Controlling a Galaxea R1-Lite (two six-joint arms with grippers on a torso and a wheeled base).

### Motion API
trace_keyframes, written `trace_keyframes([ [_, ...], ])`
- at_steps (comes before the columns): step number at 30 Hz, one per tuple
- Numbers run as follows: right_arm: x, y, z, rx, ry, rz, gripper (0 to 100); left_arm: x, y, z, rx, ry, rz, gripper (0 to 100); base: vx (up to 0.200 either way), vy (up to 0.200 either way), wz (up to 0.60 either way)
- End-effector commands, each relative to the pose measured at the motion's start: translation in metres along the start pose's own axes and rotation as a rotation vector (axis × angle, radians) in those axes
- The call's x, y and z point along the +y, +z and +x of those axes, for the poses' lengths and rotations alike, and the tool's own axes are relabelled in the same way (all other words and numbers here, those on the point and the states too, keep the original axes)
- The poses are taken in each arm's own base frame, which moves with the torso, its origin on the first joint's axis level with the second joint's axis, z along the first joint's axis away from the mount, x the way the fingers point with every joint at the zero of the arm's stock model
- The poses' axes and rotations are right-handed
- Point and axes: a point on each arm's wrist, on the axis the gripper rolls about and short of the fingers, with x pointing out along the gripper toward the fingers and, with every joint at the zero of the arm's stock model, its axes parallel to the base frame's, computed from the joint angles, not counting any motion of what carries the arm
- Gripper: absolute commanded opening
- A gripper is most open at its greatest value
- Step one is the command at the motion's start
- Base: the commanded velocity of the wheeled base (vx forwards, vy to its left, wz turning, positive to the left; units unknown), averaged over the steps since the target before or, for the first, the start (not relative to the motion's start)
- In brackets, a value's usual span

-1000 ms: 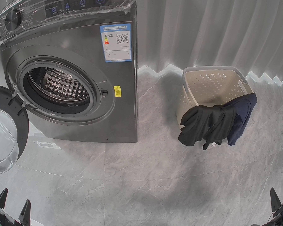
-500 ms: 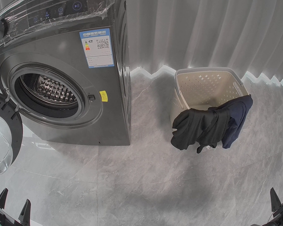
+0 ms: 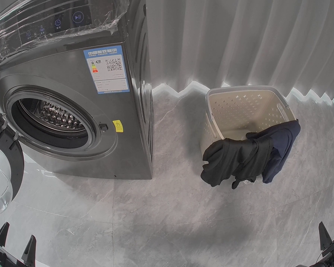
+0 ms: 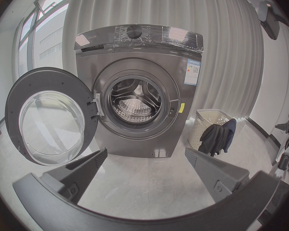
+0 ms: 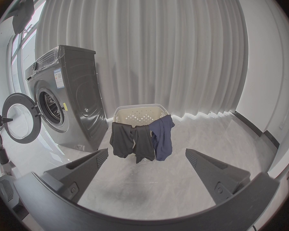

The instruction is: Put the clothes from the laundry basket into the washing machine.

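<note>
Black garment and navy garment draped over near rim of laundry basket, beside washing machine, door open. Left gripper, right gripper spread wide, empty, well apart from basket. Risks: pulling one garment drags other onto floor; light basket tips

Washing machine: top and left side cut off, 9 to 12 o'clock. Its door: outer half cut off, 9 o'clock. Laundry basket: near wall hidden under black garment and navy garment. Left gripper, 8 o'clock, right gripper, 4 o'clock: bodies cut off.
</note>
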Motion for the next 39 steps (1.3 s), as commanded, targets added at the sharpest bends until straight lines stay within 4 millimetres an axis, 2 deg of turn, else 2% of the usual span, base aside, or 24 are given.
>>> trace_keyframes([
  [1, 0.0, -0.0051, 0.0004, 0.006, 0.0, 0.0, 100, 0.0003, -0.0048, 0.0002, 0.003, 0.0, -0.001, 100, 0.0, -0.2, 0.0],
  [15, 0.0, -0.0051, 0.0004, 0.006, 0.0, 0.0, 100, 0.0003, -0.0048, 0.0002, 0.002, 0.001, -0.001, 100, 0.0, -0.2, 0.0],
  [24, 0.0, -0.0051, 0.0004, 0.006, 0.0, 0.0, 100, 0.0003, -0.0048, 0.0002, 0.002, 0.001, -0.001, 100, 0.0, 0.0, 0.0],
  [39, 0.0, -0.0051, 0.0004, 0.006, 0.0, 0.0, 100, 0.0003, -0.0048, 0.0002, 0.002, 0.001, -0.001, 100, 0.0, -0.2, 0.0],
])
